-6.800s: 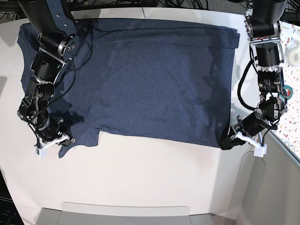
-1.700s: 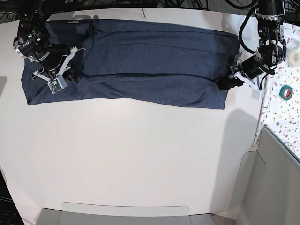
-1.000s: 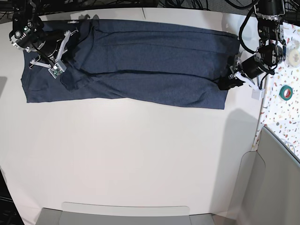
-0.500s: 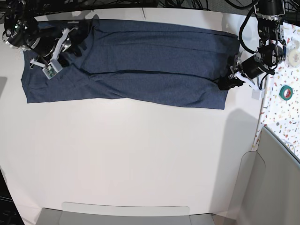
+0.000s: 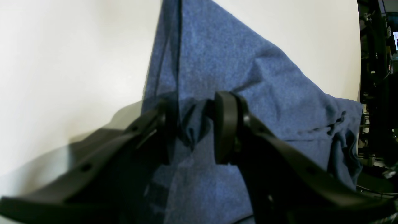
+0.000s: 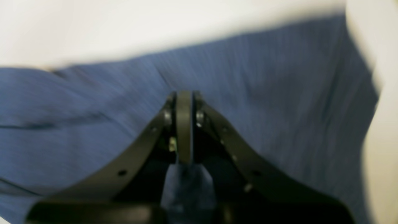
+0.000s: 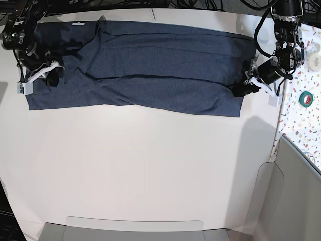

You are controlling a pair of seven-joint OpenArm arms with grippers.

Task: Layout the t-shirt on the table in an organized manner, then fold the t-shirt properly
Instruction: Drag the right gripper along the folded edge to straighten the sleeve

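Base view: t-shirt [image 7: 150,70] lying as a long folded band along the far side of the table [image 7: 140,170], lengthwise fold already in place. Right gripper [image 7: 51,79], previously over the sleeve area further in, now shifted out to the band's end on this view's left, raised over the cloth. Left gripper [image 7: 239,90] motionless at the opposite end, at the near corner. Probably means lining up both ends for the next crosswise fold. Small white neck label [image 7: 78,23] visible at the far edge, too small to read; no lettering showing on the upturned side. Roll of green tape [image 7: 306,98] off on the speckled side surface.

Left wrist view: left gripper [image 5: 192,130] with its dark jaws part open over the t-shirt, cloth lying flat on the white table [image 5: 62,62]. No writing in sight.

Right wrist view: blurred from motion. Right gripper [image 6: 184,124] with jaws pressed together; nothing plainly caught between the tips, blue t-shirt [image 6: 279,93] spread beneath. No print or label legible.
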